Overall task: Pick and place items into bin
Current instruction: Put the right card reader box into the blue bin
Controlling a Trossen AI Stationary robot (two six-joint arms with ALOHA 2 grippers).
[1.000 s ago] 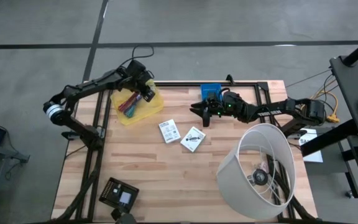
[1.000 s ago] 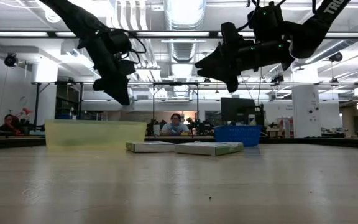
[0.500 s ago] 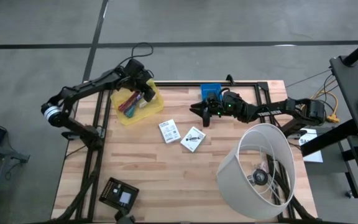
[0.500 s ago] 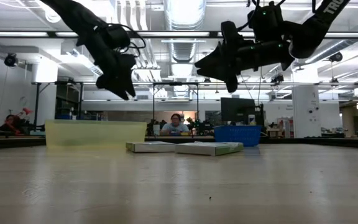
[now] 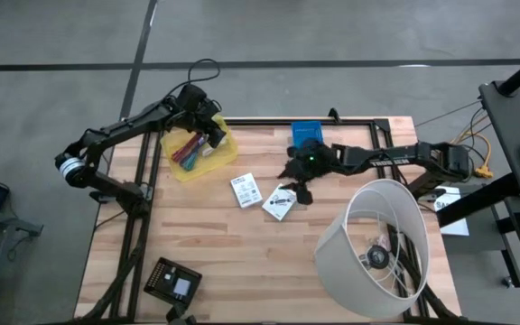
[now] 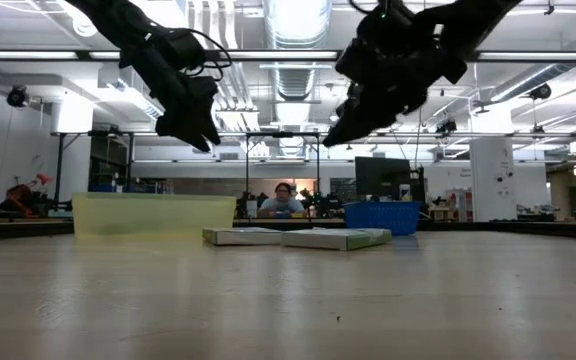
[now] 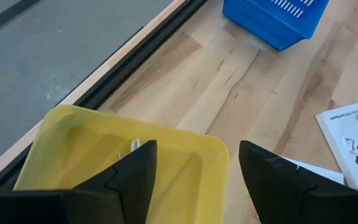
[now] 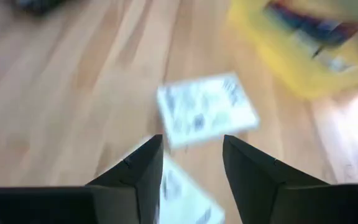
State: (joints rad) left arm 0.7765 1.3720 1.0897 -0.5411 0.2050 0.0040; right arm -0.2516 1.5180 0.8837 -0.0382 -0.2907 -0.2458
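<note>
We held the right end effector, fingers apart and empty, over the white packet lying flat beside the yellow bin. It seemed light and thin; its edge looked best. The left end effector hung open above the bin.

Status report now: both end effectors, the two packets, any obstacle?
Left end effector open over yellow bin. Right end effector open above packets. Both packets on table. No obstacle.

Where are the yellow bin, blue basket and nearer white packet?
yellow bin [image 5: 225, 155]: high view, bare right rim.
blue basket [image 5: 306, 131]: high view, its top.
white packet [image 5: 280, 202]: high view, printed face.
</note>
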